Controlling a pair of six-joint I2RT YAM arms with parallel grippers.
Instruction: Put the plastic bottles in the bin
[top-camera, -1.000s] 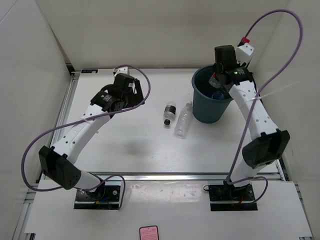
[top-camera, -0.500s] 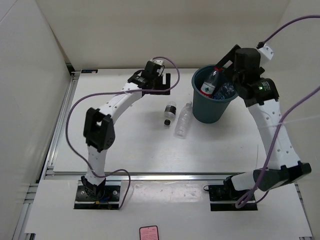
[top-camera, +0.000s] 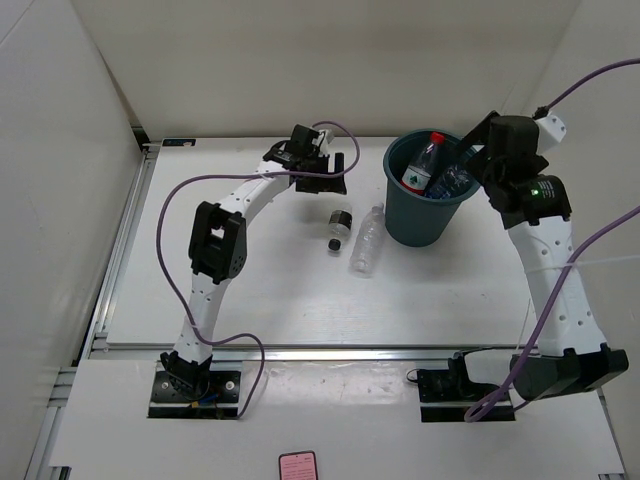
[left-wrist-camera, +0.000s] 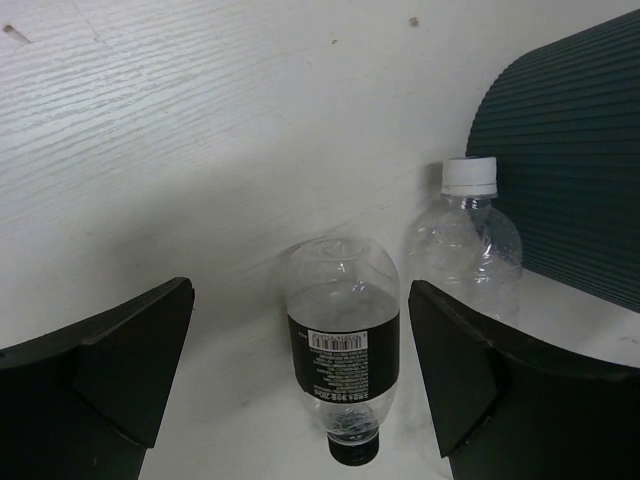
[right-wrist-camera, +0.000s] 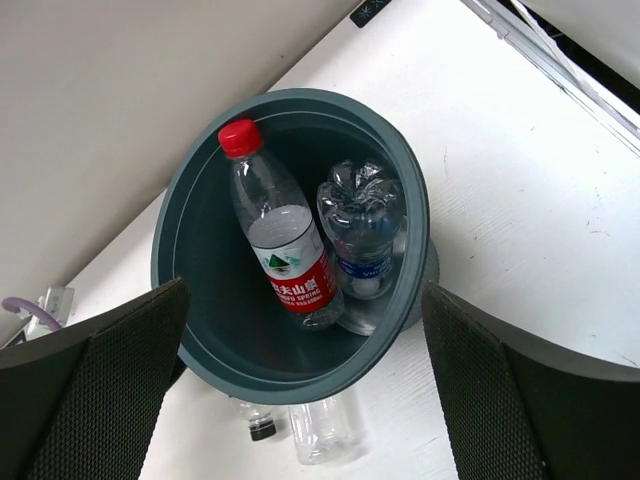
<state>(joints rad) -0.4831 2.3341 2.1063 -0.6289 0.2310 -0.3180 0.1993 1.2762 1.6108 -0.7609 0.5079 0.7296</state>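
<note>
Wide-open, empty left gripper (left-wrist-camera: 300, 330) hovered over the black-labelled bottle (left-wrist-camera: 343, 360) lying by the unlabelled bottle (left-wrist-camera: 465, 250) beside the bin (top-camera: 415, 225), likely needing to close squarely across its label; the open, empty right gripper (right-wrist-camera: 305, 290) hung above the bin.

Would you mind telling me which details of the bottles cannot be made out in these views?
blue-labelled bottle: cap unseen in the right wrist view, sunk neck-down in the bin.
black-labelled bottle: label print too small to read, left wrist view.
unlabelled bottle: lower body hidden behind a finger of the left end effector, left wrist view.
</note>
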